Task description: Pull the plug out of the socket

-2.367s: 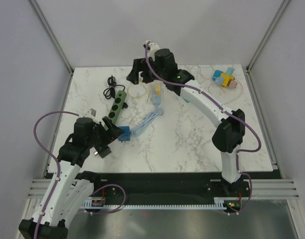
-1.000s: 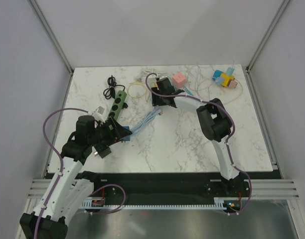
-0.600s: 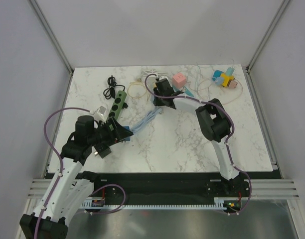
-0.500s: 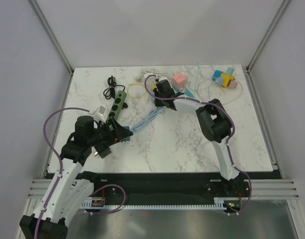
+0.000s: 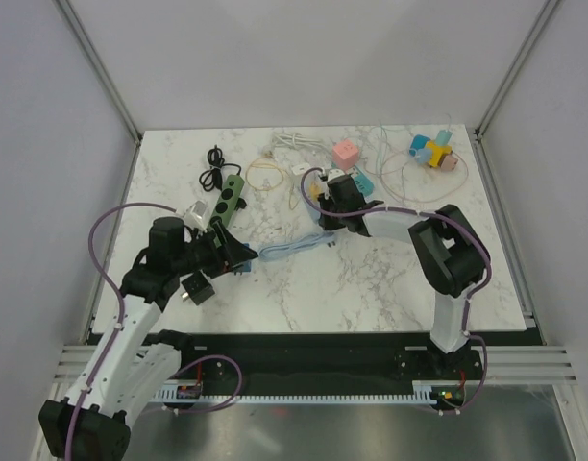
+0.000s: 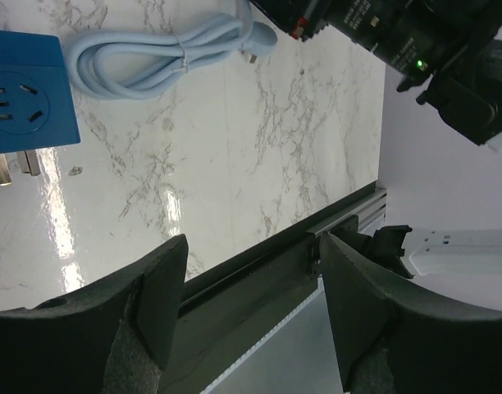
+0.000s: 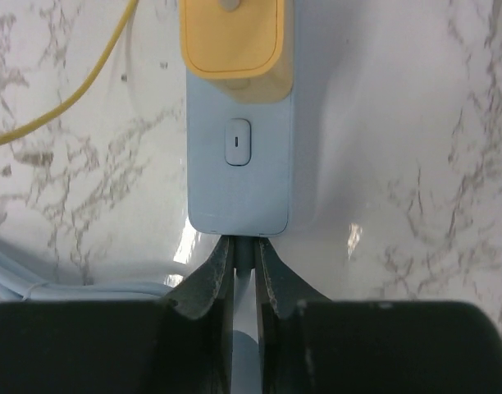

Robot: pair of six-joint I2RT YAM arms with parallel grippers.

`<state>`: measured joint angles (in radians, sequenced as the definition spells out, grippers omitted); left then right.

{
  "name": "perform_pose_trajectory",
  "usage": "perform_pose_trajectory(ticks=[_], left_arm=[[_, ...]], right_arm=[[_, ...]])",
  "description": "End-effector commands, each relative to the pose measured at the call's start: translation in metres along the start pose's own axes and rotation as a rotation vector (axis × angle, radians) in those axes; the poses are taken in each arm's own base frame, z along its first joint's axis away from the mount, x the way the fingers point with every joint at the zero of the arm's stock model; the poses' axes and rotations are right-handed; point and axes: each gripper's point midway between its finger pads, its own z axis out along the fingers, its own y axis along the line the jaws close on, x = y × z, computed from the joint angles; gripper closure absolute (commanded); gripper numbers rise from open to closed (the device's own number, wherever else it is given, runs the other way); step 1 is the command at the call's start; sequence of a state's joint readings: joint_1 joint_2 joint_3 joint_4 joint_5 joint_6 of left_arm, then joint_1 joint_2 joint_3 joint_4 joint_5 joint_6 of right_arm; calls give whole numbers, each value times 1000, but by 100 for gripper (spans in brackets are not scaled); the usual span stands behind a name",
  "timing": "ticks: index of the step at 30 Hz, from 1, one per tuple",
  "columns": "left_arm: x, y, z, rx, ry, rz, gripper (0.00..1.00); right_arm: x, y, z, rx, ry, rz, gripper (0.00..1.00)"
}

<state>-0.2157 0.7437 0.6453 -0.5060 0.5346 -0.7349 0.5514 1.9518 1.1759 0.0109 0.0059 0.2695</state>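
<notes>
Nothing of the pull is done yet, as we judge it. The yellow plastic plug [image 7: 233, 41] sits fully seated in the far end of the pale blue plastic socket strip [image 7: 259, 164], which lies flat on the white marble table [image 5: 371, 279] straight ahead of the right gripper [image 7: 243, 275]. That gripper is pinched shut on the strip's pale blue cord [image 7: 244, 253] where it leaves the near end, so the strip looks anchored. What remains is to grasp the plug itself and draw it out.

The left gripper [image 6: 253, 263] is spread wide and holds nothing. A blue square socket block [image 6: 25, 98] lies ahead of it to its left, with a coiled pale blue cable [image 6: 152, 53] just beyond.

For room, the table around the strip is mostly bare marble. A thin yellow cord [image 7: 62, 98] curves away to the left of the plug. The long green power strip [image 5: 225, 204] lies close beyond the left gripper, and the table's near edge is close behind it.
</notes>
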Motion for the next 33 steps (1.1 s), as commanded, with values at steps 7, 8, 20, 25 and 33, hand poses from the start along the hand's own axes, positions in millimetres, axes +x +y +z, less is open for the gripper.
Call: perform_pose_trajectory(ticks=[7,8,20,25,33], left_arm=[[-17,-37,23,48,38,77,29],[-16,-40,26,48,43,67,29],[6,-79,89,-32,109,111,30],[6,-92,104,-39,122,116,31],[-3,-107,117,-52,73,177,32]], right_arm=[[100,16,-64,-146,186,45,83],[103,24,-71,-167,187,49,83],[90,75,-114,-340,98,35,60],[69,54,-134,-248,44,19,34],[56,13,-159,-138,-15,111,28]])
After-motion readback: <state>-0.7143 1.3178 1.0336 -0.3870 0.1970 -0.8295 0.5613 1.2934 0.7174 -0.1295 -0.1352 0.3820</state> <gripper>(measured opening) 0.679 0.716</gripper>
